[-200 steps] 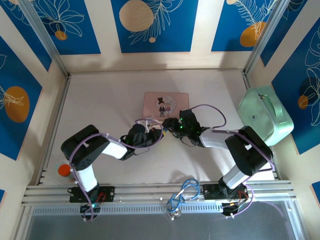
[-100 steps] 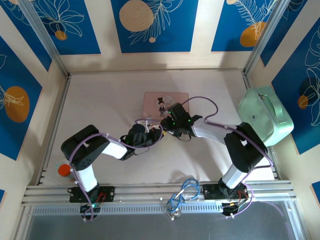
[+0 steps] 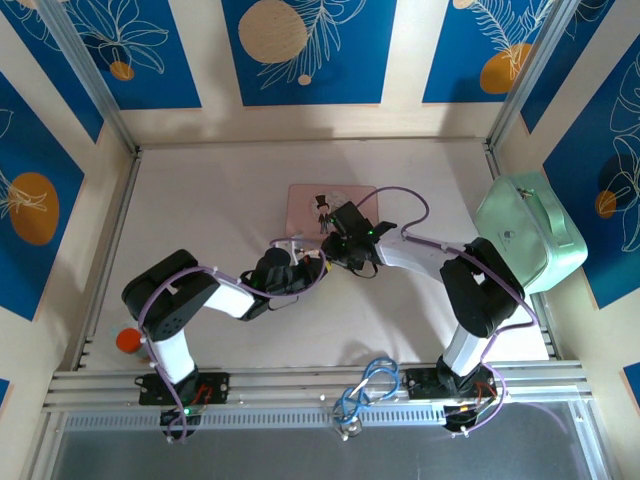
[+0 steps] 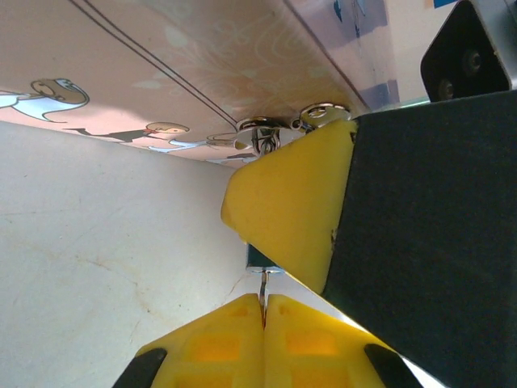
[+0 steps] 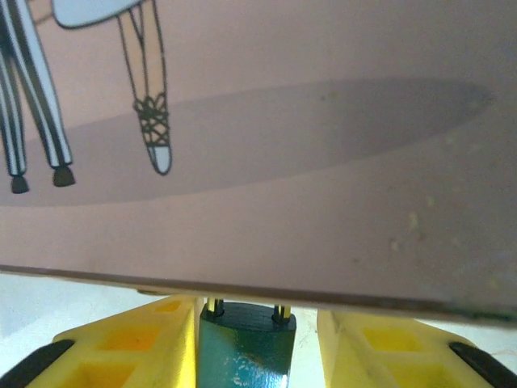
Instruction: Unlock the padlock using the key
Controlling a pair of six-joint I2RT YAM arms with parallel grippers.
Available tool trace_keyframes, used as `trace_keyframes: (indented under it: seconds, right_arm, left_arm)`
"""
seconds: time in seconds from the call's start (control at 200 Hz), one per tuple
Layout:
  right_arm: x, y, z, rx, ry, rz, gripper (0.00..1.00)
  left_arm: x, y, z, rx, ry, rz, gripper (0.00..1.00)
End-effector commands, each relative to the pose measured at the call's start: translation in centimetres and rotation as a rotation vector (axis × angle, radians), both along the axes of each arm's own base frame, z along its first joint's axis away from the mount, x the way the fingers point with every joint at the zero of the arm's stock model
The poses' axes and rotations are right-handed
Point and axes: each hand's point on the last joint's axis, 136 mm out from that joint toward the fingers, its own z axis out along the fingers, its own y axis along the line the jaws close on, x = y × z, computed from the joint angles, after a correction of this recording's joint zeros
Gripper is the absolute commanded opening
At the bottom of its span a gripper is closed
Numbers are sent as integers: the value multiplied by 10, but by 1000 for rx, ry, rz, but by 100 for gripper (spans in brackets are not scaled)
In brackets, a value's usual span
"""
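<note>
My L gripper point(image 4: 263, 305) pinches key point(image 4: 263, 283). R gripper point(image 5: 254, 314) spread astride padlock point(image 5: 246, 356), unclamped. Lock cd swivel, key jams.

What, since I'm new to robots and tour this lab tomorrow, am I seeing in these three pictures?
It is a robot: a left arm and a right arm bolted to a table's near edge, each ending in a two-finger gripper. The overhead picture looks down on both; the left gripper and the right gripper meet beside a pink illustrated box, with a mint bag to the right. The other two pictures come from cameras on the wrists. The left wrist one shows its yellow fingers shut on a thin silvery blade, probably the key. The right wrist one shows its fingers either side of the small teal padlock at the box's edge; whether they grip it I cannot tell.
</note>
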Motion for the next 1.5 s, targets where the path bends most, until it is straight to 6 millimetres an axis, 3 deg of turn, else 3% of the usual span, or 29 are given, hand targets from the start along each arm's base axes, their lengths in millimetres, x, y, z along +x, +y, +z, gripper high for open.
trace_keyframes:
  seconds: [0.0, 0.335, 0.79, 0.92, 1.271, 1.441, 1.496]
  right_arm:
    - [2, 0, 4, -33, -7, 16, 40]
    - [0, 3, 4, -45, 1, 13, 33]
    - [-7, -2, -4, -53, 51, -29, 39]
    - [-6, -2, -5, -56, 53, -31, 36]
    - [-8, -3, -6, -60, 59, -32, 14]
    - [-10, -2, -5, -56, 65, -33, 10]
    - [-10, -1, -3, -54, 67, -32, 9]
  left_arm:
    - [4, -3, 12, -39, -45, -6, 0]
    - [4, -3, 11, -40, -46, -6, 0]
    - [5, -3, 12, -48, -52, -5, 0]
    - [4, -4, 11, -48, -52, -8, 0]
    - [6, -4, 11, -39, -53, -11, 0]
    - [3, 3, 10, -8, -67, 1, 34]
    - [1, 8, 11, 10, -70, 14, 37]
